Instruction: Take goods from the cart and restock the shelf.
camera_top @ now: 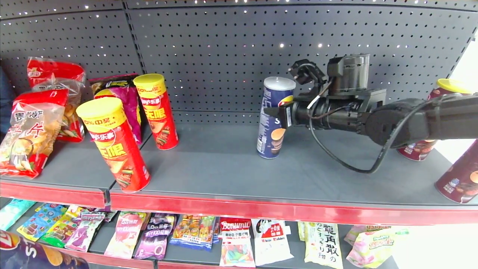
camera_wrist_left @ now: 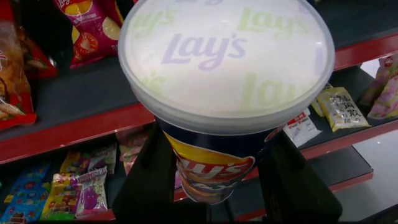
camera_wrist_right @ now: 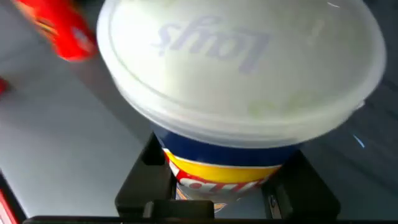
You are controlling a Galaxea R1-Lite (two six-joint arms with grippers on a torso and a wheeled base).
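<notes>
A blue chip can (camera_top: 272,123) with a white lid stands on the grey shelf (camera_top: 224,168), near its middle. My right gripper (camera_top: 280,116) is shut on the can's upper side, reaching in from the right. The right wrist view has the same can (camera_wrist_right: 242,68) between the dark fingers (camera_wrist_right: 140,183), with the gripper (camera_wrist_right: 224,190) closed on its body. A second blue can (camera_wrist_left: 224,68) is held in my shut left gripper (camera_wrist_left: 214,183), out in front of and below the shelf's red edge (camera_wrist_left: 74,134). That can's body (camera_top: 22,254) peeks in at the head view's bottom left corner.
Two red chip cans (camera_top: 115,145) (camera_top: 157,112) and several snack bags (camera_top: 33,130) fill the shelf's left part. Maroon cans (camera_top: 459,175) stand at the right end. Bare shelf lies around the blue can. A lower shelf holds several candy packets (camera_top: 235,239).
</notes>
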